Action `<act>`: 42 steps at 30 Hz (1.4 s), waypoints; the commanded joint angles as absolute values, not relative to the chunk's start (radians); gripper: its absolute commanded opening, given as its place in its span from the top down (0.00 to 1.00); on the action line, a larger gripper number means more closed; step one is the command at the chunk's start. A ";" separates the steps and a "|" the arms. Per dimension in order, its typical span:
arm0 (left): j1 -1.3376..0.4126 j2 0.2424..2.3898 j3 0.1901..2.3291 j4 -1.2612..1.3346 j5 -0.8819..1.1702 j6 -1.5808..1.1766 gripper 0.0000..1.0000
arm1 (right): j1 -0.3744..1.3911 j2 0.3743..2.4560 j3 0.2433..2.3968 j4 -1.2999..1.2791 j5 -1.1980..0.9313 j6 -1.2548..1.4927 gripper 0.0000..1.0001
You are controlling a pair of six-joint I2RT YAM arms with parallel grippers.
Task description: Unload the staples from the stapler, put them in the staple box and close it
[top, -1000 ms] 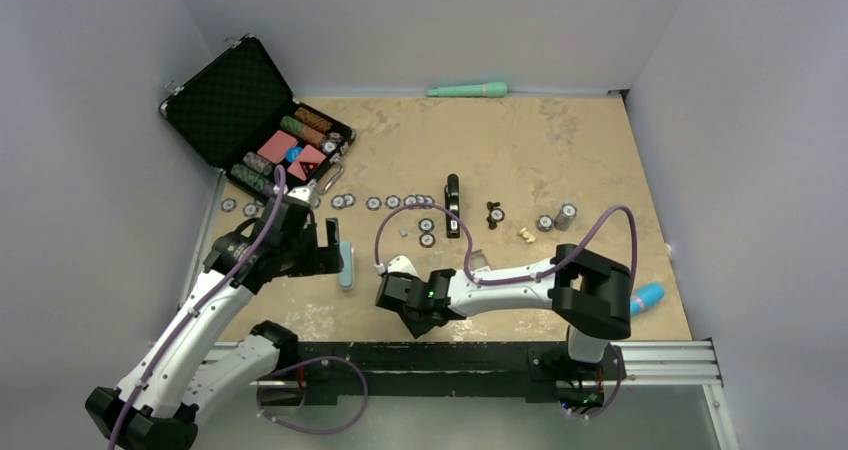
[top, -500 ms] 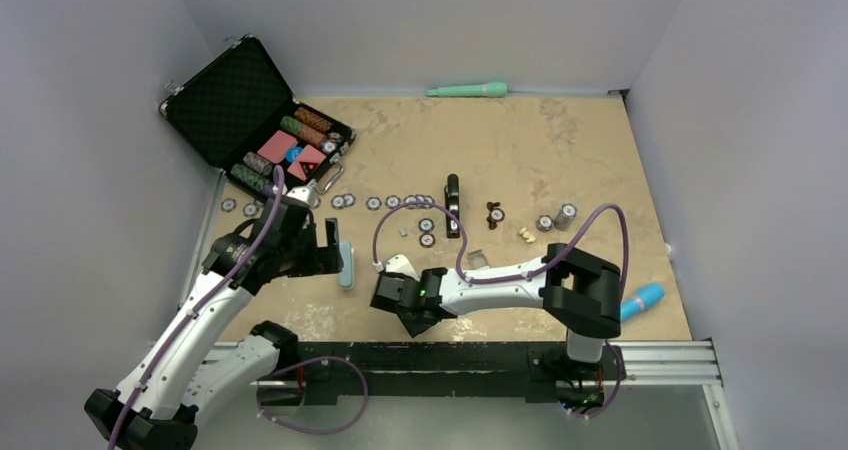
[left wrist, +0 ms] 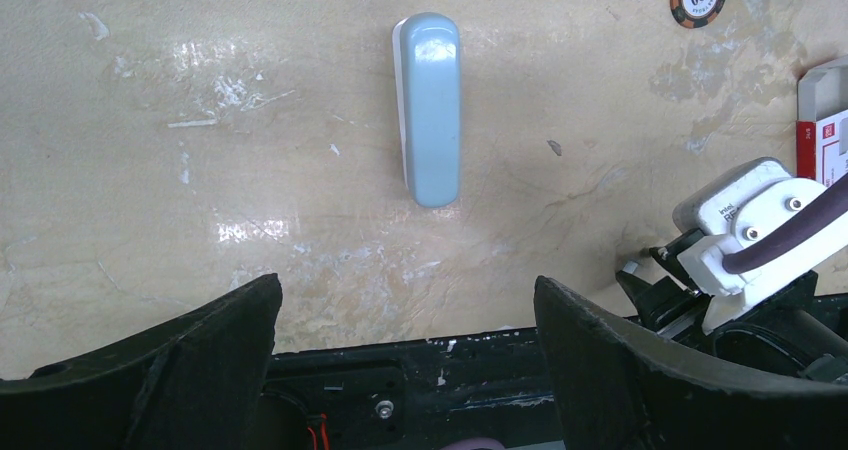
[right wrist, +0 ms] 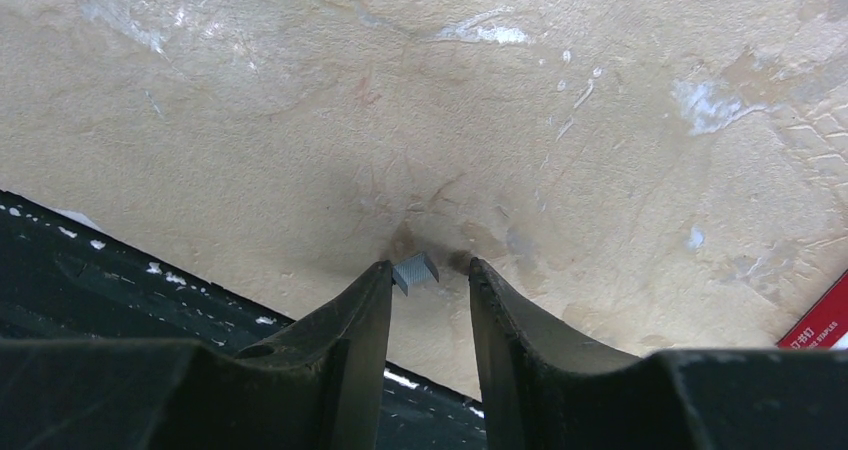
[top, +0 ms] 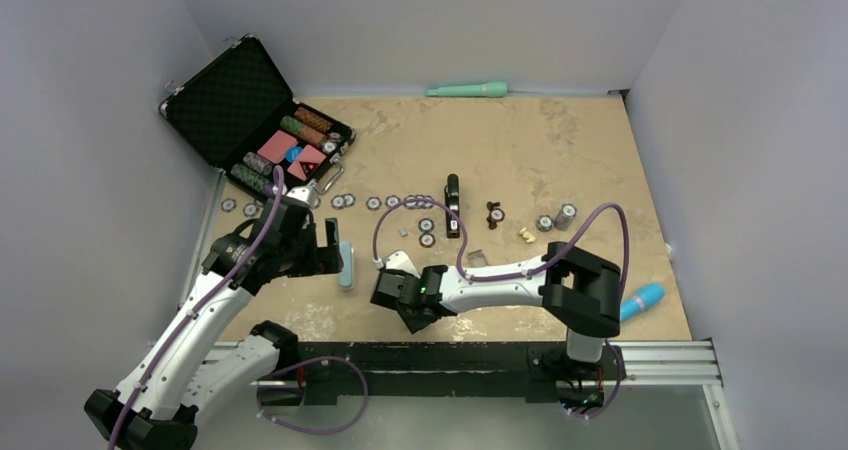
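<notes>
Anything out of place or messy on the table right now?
Poker chips are strewn in a loose row across the table, outside their open case. A short strip of staples sits between the fingertips of the right gripper, well away from the stapler. No damage visible.

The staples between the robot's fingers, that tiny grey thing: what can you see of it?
The staples form a tiny silvery-grey metal strip, ribbed, folded like a small channel. It sits tilted between the dark fingers of the right end effector, low over the beige table near its front edge. One end touches a finger; a gap separates it from the other, so it is not squeezed. Whether it rests on the table is unclear.
</notes>
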State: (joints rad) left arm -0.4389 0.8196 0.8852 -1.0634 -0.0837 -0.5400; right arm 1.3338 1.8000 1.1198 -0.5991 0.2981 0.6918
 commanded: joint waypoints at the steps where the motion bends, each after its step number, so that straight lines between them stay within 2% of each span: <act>1: -0.434 0.810 0.899 -1.053 -0.095 -0.552 0.00 | 1.318 1.852 1.099 -0.577 0.349 0.664 0.62; 15: -0.433 0.812 0.901 -1.053 -0.097 -0.552 0.00 | 1.319 1.837 1.078 -0.594 0.315 0.691 0.72; 42: -0.431 0.814 0.901 -1.052 -0.089 -0.551 0.00 | 1.316 1.788 1.161 -0.682 0.331 0.709 0.74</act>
